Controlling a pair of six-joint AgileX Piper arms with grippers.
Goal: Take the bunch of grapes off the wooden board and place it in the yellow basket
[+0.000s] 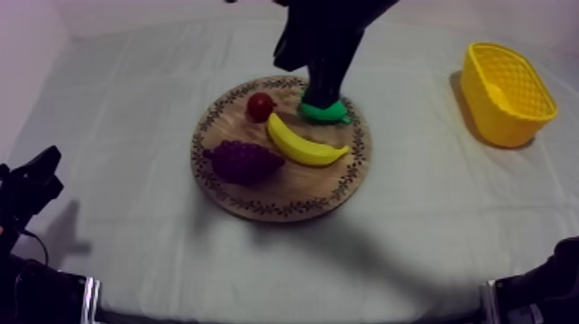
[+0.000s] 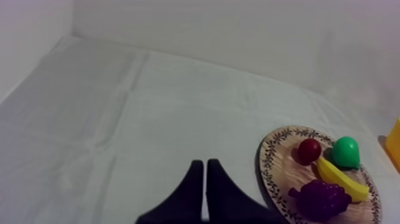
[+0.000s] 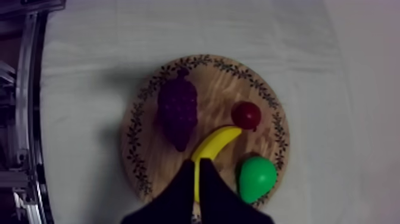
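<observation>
Four fruits lie on the round patterned wooden board (image 1: 293, 185), the purple bunch of grapes (image 1: 244, 160) at its lower left. The yellow basket (image 1: 495, 116) sits upper right. The left gripper (image 2: 205, 164) and right gripper (image 3: 197, 162) are narrow, empty.

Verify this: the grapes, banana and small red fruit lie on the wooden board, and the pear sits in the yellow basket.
Wrong on the pear: it lies on the wooden board too, near the banana, as the top view shows, not in the yellow basket. The bunch of grapes, banana and small red fruit do lie on the board.
</observation>
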